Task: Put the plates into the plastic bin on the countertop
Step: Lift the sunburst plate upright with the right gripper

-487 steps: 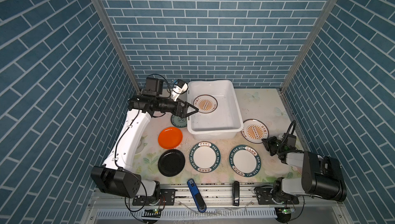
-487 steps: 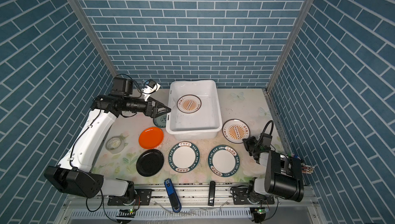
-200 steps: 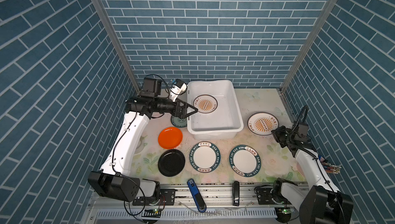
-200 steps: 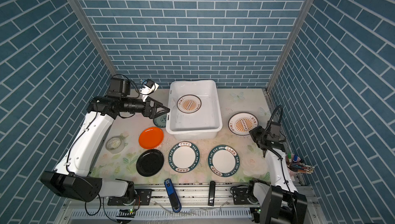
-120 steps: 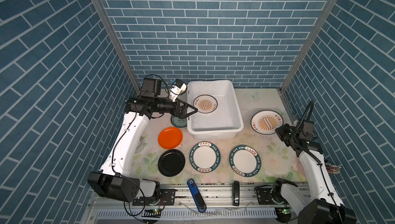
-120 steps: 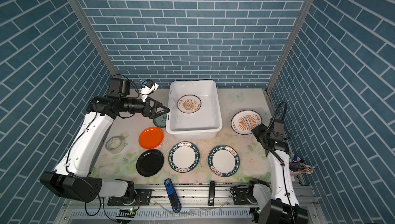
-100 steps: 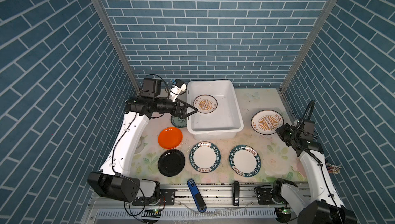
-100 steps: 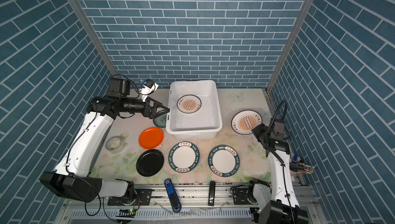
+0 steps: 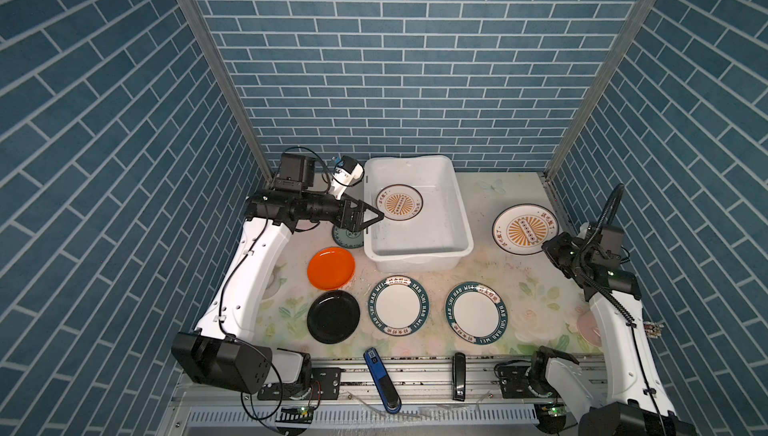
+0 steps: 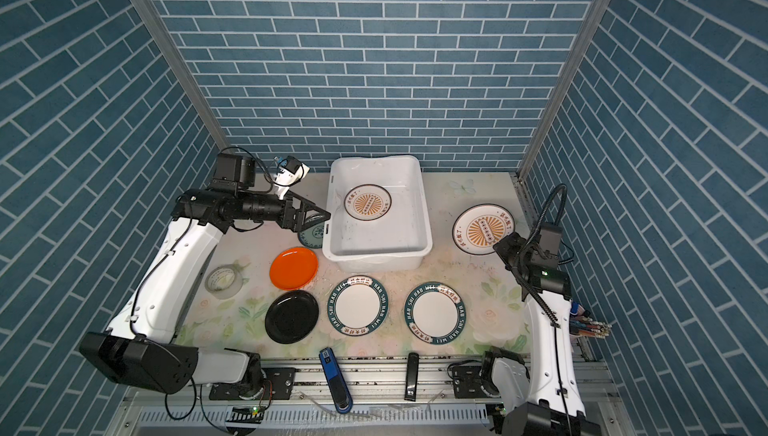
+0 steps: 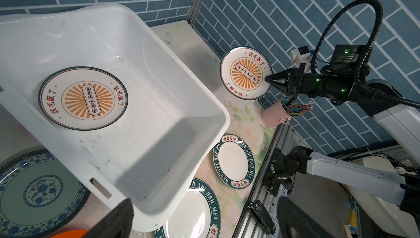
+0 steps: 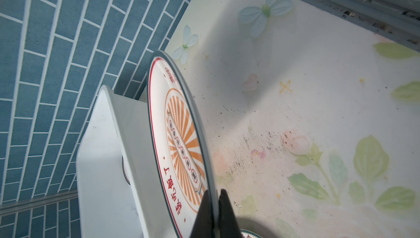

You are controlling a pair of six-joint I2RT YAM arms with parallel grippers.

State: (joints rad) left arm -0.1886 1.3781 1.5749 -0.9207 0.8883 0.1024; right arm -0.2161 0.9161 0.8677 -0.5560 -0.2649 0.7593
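1. Round white plate with orange sunburst (image 9: 400,208): lay flat inside the large white rectangular plastic bin (image 9: 419,251), just ahead of the left gripper (image 9: 371,221), whose jaws stood wide apart and empty.
2. Second white sunburst plate (image 9: 524,229): clamped by its rim in the closed right gripper (image 11: 268,79), tilted clear of the flowered cream countertop (image 9: 490,265), not yet in the bin.
3. Remaining on the countertop:
   - small teal patterned plate (image 9: 345,240), beneath the left gripper
   - orange plate (image 9: 331,268)
   - black plate (image 9: 333,317)
   - white plate with dark-teal lettered rim (image 9: 399,311)
   - matching lettered plate (image 9: 476,318), nearer the right gripper

Judged tally: one of seven placed, one in hand.
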